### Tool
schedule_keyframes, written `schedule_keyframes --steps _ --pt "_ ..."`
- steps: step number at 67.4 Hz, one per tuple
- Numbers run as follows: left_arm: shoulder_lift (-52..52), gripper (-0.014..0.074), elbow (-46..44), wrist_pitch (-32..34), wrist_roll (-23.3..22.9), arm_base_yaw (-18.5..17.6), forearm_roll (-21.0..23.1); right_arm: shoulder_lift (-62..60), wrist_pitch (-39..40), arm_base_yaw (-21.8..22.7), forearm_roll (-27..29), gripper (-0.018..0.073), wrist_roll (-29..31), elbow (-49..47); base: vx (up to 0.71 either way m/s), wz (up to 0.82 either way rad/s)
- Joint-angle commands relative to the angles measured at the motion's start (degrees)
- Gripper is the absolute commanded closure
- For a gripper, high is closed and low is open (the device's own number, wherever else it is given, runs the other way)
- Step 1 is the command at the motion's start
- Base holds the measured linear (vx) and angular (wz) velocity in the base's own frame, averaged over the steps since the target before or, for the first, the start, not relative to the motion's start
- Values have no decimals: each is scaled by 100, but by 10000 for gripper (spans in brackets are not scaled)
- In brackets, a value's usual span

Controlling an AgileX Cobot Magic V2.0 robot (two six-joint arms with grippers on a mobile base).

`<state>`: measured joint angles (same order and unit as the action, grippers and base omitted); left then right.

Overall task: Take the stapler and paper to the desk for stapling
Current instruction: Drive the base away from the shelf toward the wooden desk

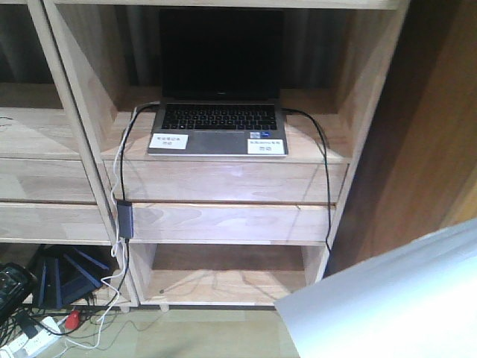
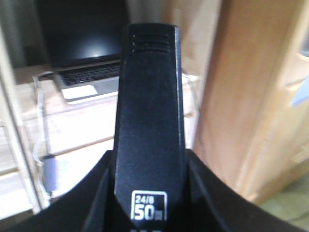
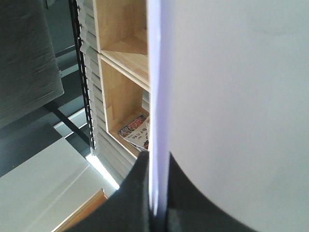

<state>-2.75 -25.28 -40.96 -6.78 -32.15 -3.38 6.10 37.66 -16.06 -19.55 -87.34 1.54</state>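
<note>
Your left gripper [image 2: 149,195] closed on stapler [image 2: 149,96], held aloft before shelf [image 1: 223,179]; laptop [image 1: 218,112] at shelf's front edge. Your right gripper [image 3: 155,212] pinches paper [image 3: 231,96] by edge; sheet aloft.

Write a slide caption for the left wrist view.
Left hand grips the stapler, facing a wooden shelf with an open laptop.
</note>
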Motion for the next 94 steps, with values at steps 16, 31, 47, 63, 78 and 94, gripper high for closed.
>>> schedule_keyframes --steps 16,31,47,63,78,94 --pt "-83 603 -179 684 -10 -24 -5 59 343 7 64 561 30 18 -9 -8" --pt "-83 603 -179 684 -10 -24 -5 59 343 7 64 561 30 18 1 8" --pt "-83 603 -179 684 -10 -24 -5 59 343 7 64 561 30 18 4 31" --pt "-83 603 -179 684 -10 -24 -5 59 360 7 64 561 30 18 4 50" --pt "-83 603 -179 684 -10 -24 -5 59 360 7 64 561 30 18 4 62" --pt "-83 603 -179 684 -10 -24 -5 59 360 7 64 561 30 18 6 61"
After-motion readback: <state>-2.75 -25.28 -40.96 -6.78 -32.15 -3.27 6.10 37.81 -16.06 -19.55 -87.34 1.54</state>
